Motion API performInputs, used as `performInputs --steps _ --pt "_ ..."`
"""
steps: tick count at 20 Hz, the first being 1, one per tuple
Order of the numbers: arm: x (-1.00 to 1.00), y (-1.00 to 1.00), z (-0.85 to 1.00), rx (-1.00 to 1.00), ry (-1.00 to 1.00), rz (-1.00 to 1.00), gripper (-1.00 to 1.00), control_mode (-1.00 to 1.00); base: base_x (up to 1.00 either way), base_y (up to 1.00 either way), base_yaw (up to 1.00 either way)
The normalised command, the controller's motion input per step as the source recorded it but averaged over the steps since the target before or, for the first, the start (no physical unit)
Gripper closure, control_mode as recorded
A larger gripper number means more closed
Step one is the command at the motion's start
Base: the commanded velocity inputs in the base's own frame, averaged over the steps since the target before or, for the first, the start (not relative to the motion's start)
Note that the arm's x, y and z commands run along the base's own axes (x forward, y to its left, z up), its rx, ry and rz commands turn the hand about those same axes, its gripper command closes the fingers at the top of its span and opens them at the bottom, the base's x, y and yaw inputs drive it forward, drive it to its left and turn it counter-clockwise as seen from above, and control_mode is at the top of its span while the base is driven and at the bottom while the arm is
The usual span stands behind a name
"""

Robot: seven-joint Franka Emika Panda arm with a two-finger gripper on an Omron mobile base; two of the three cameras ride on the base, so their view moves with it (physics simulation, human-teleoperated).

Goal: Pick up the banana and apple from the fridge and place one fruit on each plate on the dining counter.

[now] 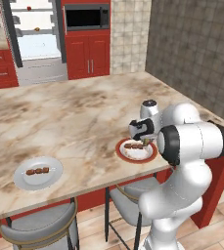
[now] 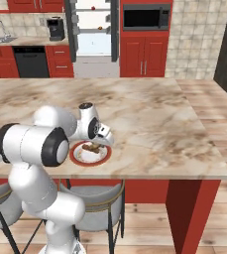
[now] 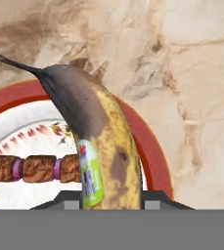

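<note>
Clamped on the banana (image 3: 101, 146), the jaws of the gripper (image 3: 111, 197) hold the fruit so it rises from between the two dark finger tips, its black stem pointing up and off to the left of the hand view. It is well past ripe: the upper half is dark brown, the lower half yellow with brown blotches, and a small green and white sticker sits low on its left side.

Right behind the banana lies the red-rimmed plate (image 3: 147, 141), white in the middle with a faint flowered pattern, and on it a skewer (image 3: 33, 168) of brown chunks with purple slices between them. From the base cameras the gripper (image 1: 145, 139) hangs over this same plate (image 1: 152, 155), near the front edge of the dining counter (image 1: 84, 107); whether the banana touches the plate I cannot tell.

Further along the same edge, well apart, sits the pale grey plate (image 1: 52, 178) with its own small brown skewer (image 1: 37, 171).

Two grey stools (image 1: 40, 227) stand tucked under the counter's near side. Across the room the fridge (image 2: 92, 30) stands with its door open, pale shelves showing, and a small red item, probably the apple (image 2: 93, 8), on the upper shelf. Beside the fridge is a black microwave (image 2: 144, 16) above red cabinets.
</note>
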Motion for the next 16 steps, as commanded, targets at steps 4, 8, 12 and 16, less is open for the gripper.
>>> performInputs --steps 4,8,12,16 --pt "-0.35 0.14 0.16 0.00 -0.02 0.00 1.00 -1.00 0.00 0.00 0.00" --pt "-0.38 0.07 0.00 0.00 0.00 0.00 1.00 -1.00 0.00 0.00 0.00" --pt "-0.29 0.08 -0.01 0.00 0.00 -0.01 1.00 -1.00 0.00 0.00 0.00" --pt "-0.01 0.00 -0.12 0.00 0.00 -0.12 1.00 -1.00 0.00 0.00 0.00"
